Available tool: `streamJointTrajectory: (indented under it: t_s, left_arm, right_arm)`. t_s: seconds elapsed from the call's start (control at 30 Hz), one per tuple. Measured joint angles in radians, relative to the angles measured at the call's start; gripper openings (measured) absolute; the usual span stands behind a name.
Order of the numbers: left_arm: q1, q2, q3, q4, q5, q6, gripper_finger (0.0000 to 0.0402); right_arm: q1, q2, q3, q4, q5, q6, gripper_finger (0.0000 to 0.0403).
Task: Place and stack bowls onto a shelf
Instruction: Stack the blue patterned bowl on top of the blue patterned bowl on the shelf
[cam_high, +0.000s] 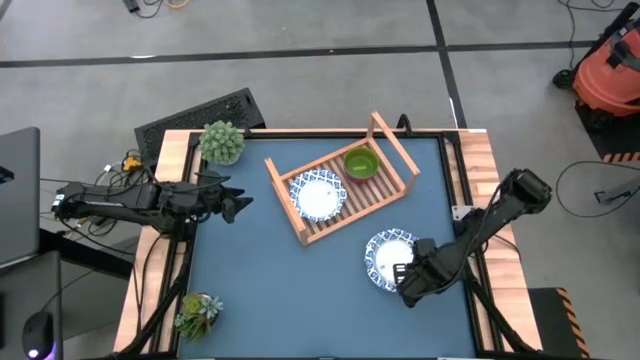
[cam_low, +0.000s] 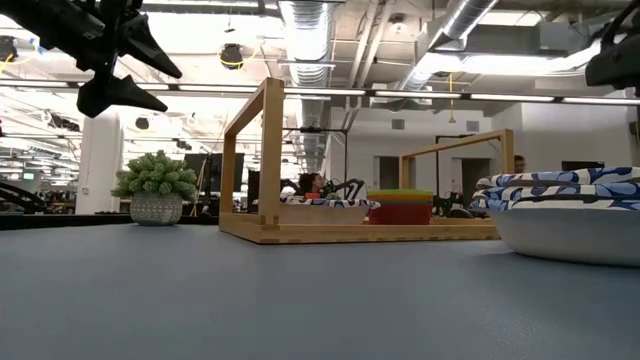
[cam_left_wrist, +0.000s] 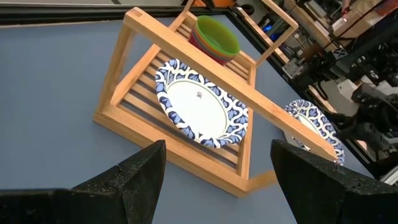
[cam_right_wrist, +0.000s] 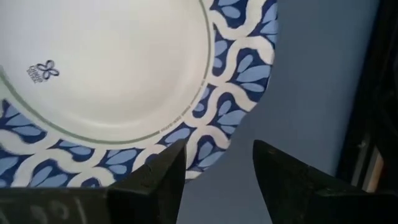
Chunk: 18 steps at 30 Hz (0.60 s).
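While overhead hides it, pink bowl (cam_low: 400, 212) under green bowl (cam_low: 399, 194), low view

Pink bowl (cam_left_wrist: 200, 38): mostly hiding under the green bowl (cam_left_wrist: 217, 36), only its side showing. Second white bowl (cam_right_wrist: 124, 81): running off the right wrist picture's edges. Person (cam_low: 310, 184) beyond the shelf (cam_low: 268, 150): sitting too small to make out.

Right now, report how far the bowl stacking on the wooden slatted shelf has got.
Done: one blue-rimmed white bowl lies on the light wooden slatted shelf, with the small green bowl stacked on the pink bowl. In hand: the right gripper, open, hovers at the second blue-rimmed white bowl on the table. The left gripper waits open.
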Motion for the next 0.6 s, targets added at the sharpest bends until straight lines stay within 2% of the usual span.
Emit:
streamJointTrajectory:
  t_s: [0.23, 0.37, 0.6]
  left_arm:
    - [0.0, 0.0, 0.0, 0.0, 0.007, -0.002, 0.0274]
    - [0.0, 0.0, 0.0, 0.0, 0.007, -0.002, 0.0274]
    - [0.0, 0.0, 0.0, 0.0, 0.012, -0.002, 0.0274]
  right_arm:
    - [-0.022, 0.017, -0.008, 0.018, 0.001, -0.003, 0.021]
    - [-0.033, 0.02, -0.072, 0.128, -0.006, -0.003, 0.0208]
    - [-0.057, 0.013, -0.098, 0.172, -0.005, -0.011, 0.0182]
